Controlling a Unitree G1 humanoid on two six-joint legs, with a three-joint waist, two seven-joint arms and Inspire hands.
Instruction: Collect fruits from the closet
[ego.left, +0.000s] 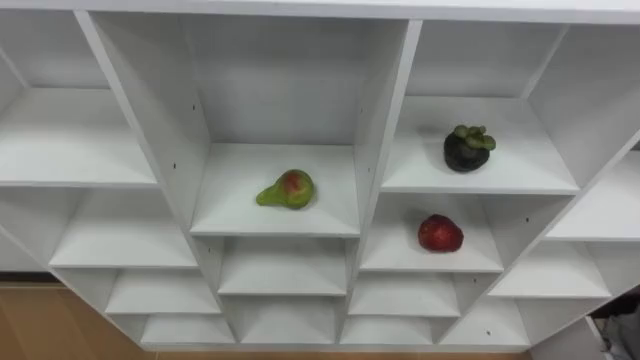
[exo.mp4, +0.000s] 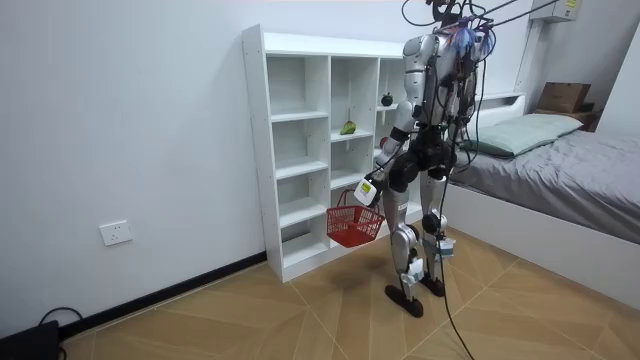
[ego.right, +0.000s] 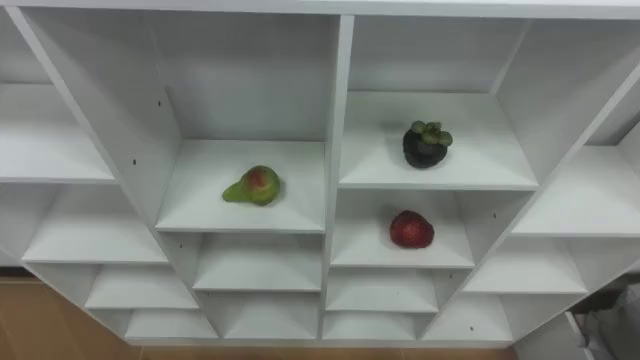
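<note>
Closet (ego.left: 385, 120): a white unit of open compartments; the robot stood facing it, close up.
Basket (exo.mp4: 352, 228): red, and it hung just below the left hand's fingers, clear of the floor, in front of the closet's lower shelves.
Left hand (exo.mp4: 366, 188): held low at the robot's side, and its fingers appeared clenched round the basket's handle, though they showed small in the room view.
Pear (ego.left: 288, 190): green with a red blush, lying on its side in the middle column, higher than the fingers.
Red fruit (ego.left: 440, 233): round, in the column to the right of the pear, one shelf lower.
Mangosteen (ego.left: 467, 148): dark with a green cap, upright on the shelf directly above the red fruit, well above the fingers.
</note>
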